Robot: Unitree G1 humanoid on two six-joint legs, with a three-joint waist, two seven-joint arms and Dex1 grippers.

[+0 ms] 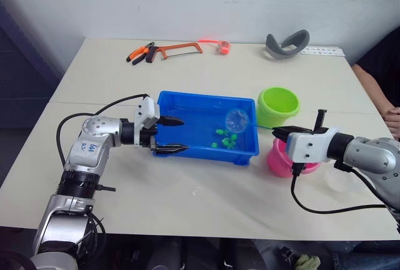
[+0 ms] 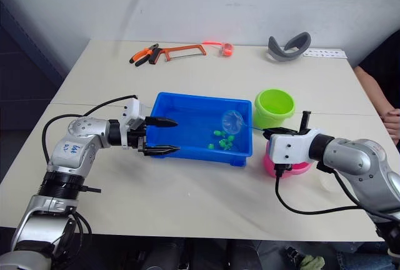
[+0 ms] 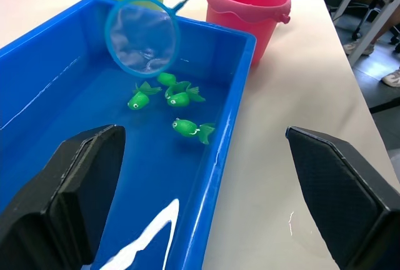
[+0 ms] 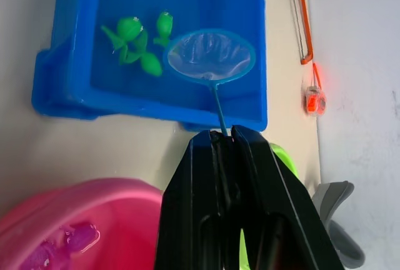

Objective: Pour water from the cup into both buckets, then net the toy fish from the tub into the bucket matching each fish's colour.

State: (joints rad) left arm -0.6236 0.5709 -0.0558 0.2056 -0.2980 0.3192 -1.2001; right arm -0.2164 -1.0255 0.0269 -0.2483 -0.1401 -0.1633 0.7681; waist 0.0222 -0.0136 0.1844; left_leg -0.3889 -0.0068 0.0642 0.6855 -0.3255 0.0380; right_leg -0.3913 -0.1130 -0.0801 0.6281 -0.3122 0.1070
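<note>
Your tabletop [image 1: 187, 201] carries the blue tub [image 1: 187, 104] near its middle, long side toward you, with water in it. Treat the tub as heavy for its size and sloshy; its plastic walls are thin and slick, so brace it by the rim, don't drag it.

Your left tool [image 1: 170, 135] sits spread wide at the tub's left end, one finger inside over the water, the other outside the near wall, straddling that wall without pinching it. That looks like a good steadying hold if you close gently.

The green bucket [image 1: 278, 106] stands just off the tub's far right corner, the pink bucket [image 1: 279, 157] just off its near right corner, toward the tabletop's right edge. The pink one holds water and pink fish [image 4: 65, 242]. Both are light, open-topped and likely to tip if nudged at the rim.

Your right tool [image 4: 224, 134] is clamped on the handle of the net [image 4: 211, 55], above the pink bucket. The hoop hangs over the tub's right half, apparently empty. The handle is thin and probably whippy, the mesh soft; grip low and move slowly.

The green fish [image 3: 180, 95], four that I can count, cluster just beside the hoop. They are tiny, slippery and light, so scoop from underneath and lift level.
</note>
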